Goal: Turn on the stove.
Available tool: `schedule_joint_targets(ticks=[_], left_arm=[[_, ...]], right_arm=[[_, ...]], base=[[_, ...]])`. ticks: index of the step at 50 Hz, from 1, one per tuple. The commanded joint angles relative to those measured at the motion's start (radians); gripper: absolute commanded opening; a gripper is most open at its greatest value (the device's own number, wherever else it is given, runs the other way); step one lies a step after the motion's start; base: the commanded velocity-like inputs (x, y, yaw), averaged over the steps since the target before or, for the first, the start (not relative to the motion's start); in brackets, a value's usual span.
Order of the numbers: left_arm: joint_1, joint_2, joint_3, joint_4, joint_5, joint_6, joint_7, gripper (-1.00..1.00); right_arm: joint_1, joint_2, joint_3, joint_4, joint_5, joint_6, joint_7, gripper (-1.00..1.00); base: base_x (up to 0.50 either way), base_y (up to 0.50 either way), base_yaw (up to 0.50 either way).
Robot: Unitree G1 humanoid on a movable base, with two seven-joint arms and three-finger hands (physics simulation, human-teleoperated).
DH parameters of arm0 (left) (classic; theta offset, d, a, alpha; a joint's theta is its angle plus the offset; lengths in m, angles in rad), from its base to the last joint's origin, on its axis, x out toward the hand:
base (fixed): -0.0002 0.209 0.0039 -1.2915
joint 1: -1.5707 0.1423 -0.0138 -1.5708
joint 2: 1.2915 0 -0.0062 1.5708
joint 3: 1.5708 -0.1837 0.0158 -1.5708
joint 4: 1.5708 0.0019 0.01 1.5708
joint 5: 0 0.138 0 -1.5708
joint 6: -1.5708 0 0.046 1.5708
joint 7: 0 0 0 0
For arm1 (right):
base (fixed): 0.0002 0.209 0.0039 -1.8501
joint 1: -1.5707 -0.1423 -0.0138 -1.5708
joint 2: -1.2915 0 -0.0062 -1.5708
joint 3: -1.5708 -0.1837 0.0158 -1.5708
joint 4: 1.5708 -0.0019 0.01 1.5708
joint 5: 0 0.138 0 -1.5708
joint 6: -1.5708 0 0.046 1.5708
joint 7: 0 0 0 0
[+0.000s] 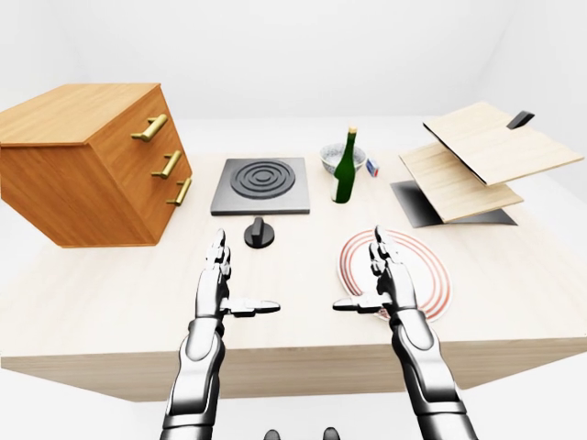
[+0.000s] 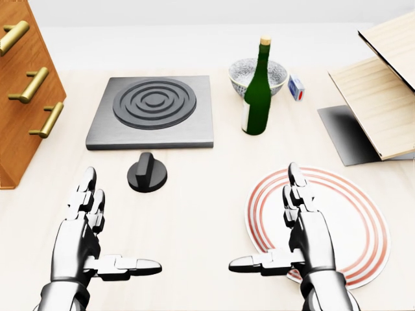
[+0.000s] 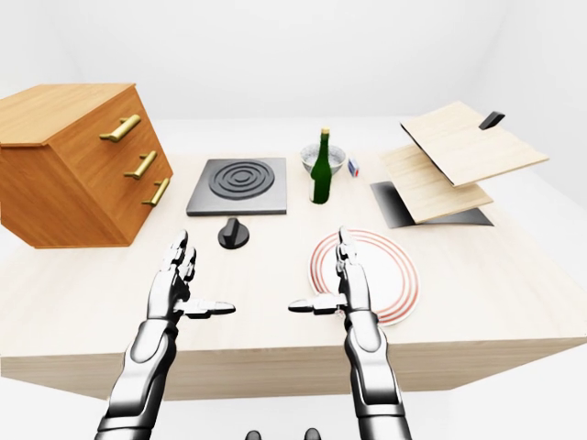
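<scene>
Drawers with brass handles fill a wooden cabinet (image 2: 19, 97) at the head view's left edge, standing on a pale wooden table (image 2: 194, 220). Low in the view, the left hand (image 2: 81, 243) hovers flat over the table, fingers (image 2: 87, 194) spread, thumb pointing right. Above it sits the black stove knob (image 2: 147, 173), apart from the hand and just below the grey stove plate (image 2: 152, 110) with its dark ringed burner. Right of that stand a green bottle (image 2: 257, 87) and a patterned bowl (image 2: 241, 70). The right hand (image 2: 305, 243), fingers equally spread, hovers over a red-ringed plate (image 2: 353, 227). Light wooden boards (image 2: 382, 97) lean at the right edge.
</scene>
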Motion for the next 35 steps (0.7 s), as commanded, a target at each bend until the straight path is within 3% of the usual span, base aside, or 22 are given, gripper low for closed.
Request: schedule_joint_targets(ticks=[1, 7, 16, 18, 20, 21, 23, 25, 35], left_arm=[[-0.004, 0.0, 0.0, 0.004, 0.0, -0.005, -0.001, 1.0], [-0.002, 0.0, -0.001, -0.005, 0.0, 0.003, 0.0, 1.0], [-0.008, 0.0, 0.0, 0.011, 0.0, -0.009, 0.0, 1.0], [-0.006, 0.0, 0.0, 0.005, 0.0, -0.006, 0.0, 1.0], [0.001, -0.001, -0.002, -0.017, 0.0, 0.01, 0.0, 1.0], [-0.002, 0.0, -0.001, -0.003, 0.0, -0.001, -0.001, 1.0], [0.001, -0.002, -0.002, -0.019, -0.001, 0.011, 0.0, 1.0], [-0.003, -0.001, 0.0, -0.001, -0.002, -0.004, -0.001, 1.0], [-0.002, 0.0, 0.0, -0.001, 0.002, -0.001, 0.002, 1.0]], right_arm=[[0.002, 0.003, 0.01, -0.008, -0.008, 0.006, 0.021, 1.0], [0.003, 0.004, 0.01, -0.006, -0.007, 0.003, 0.022, 1.0], [0.005, 0.004, 0.01, -0.017, -0.011, 0.011, 0.019, 1.0], [0.001, 0.003, 0.007, -0.004, -0.014, -0.004, 0.015, 1.0], [0.004, 0.007, -0.004, -0.014, 0.015, -0.011, 0.016, 1.0], [0.0, 0.001, -0.001, -0.013, -0.007, 0.004, 0.002, 1.0], [-0.005, 0.002, -0.006, 0.007, 0.001, -0.008, 0.003, 1.0], [-0.001, 0.0, 0.0, -0.004, -0.01, -0.011, -0.001, 1.0], [0.001, 0.002, 0.0, -0.008, -0.002, -0.014, 0.006, 1.0]], base=[[0.5, 0.0, 0.0], [0.5, 0.0, 0.0], [0.5, 0.0, 0.0], [0.49, 0.0, 0.0], [0.08, 0.0, 0.0], [0.0, 0.0, 0.0], [0.0, 0.0, 0.0], [0.0, 0.0, 0.0], [0.0, 0.0, 0.0]])
